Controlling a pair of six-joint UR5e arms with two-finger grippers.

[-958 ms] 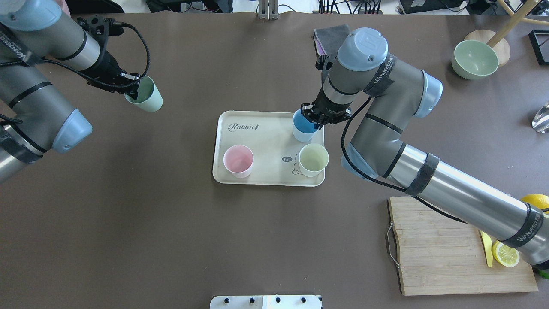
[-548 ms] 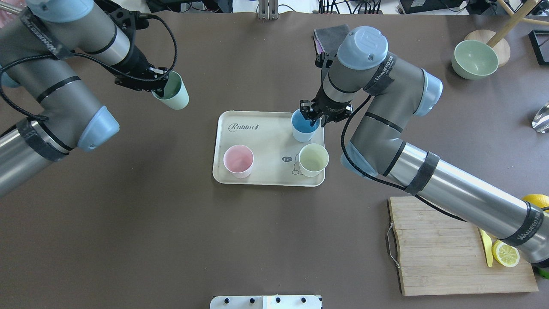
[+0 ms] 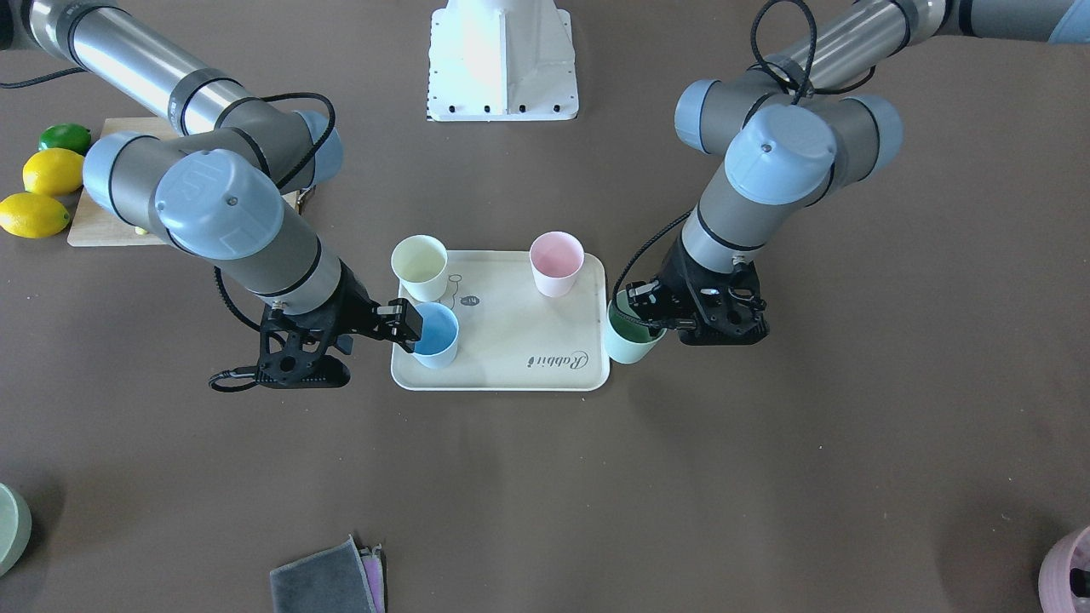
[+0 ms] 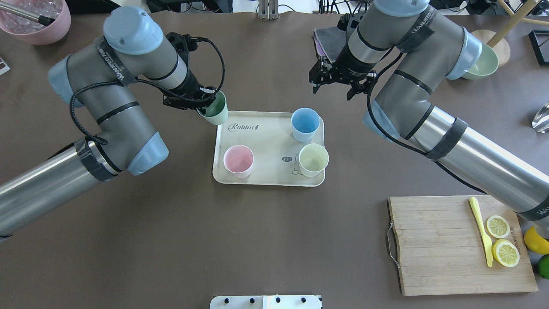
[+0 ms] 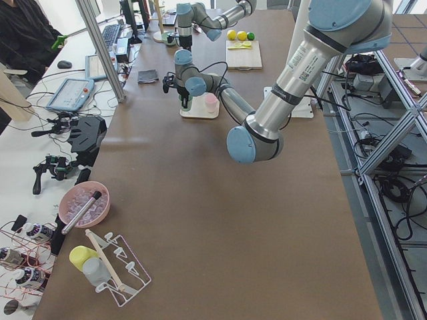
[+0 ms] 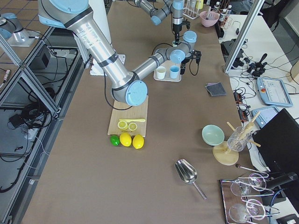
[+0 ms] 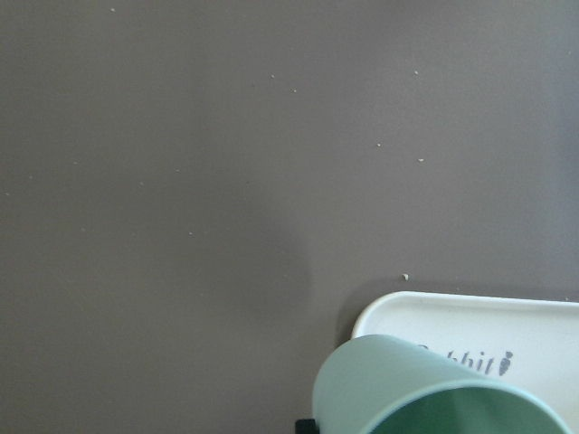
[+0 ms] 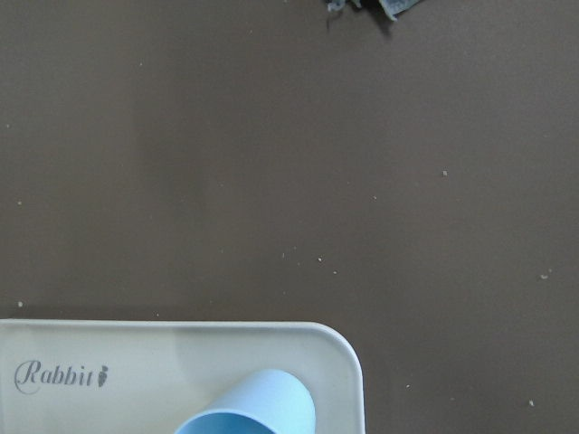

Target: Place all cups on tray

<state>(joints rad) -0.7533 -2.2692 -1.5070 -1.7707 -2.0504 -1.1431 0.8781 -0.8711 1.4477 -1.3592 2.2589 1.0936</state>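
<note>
The beige "Rabbit" tray (image 4: 266,141) lies mid-table. On it stand the pink cup (image 4: 238,161), the pale yellow cup (image 4: 313,159) and the light blue cup (image 4: 305,124). My left gripper (image 4: 210,103) is shut on the rim of the mint green cup (image 4: 214,112) and holds it tilted at the tray's far left corner. The left wrist view shows this cup (image 7: 425,389) by the tray's corner (image 7: 470,312). My right gripper (image 4: 333,83) is open and empty, raised beyond the blue cup. The blue cup also shows in the right wrist view (image 8: 253,407).
A wooden cutting board (image 4: 441,244) with lemon slices (image 4: 497,226) and a yellow knife lies front right. A sage bowl (image 4: 482,64) sits far right, a mauve pot (image 4: 36,21) far left, and a grey cloth (image 4: 330,36) behind the right gripper.
My left arm carried the green cup rightwards to the tray's far left corner. My right gripper let go of the blue cup and drew up and away from it.
</note>
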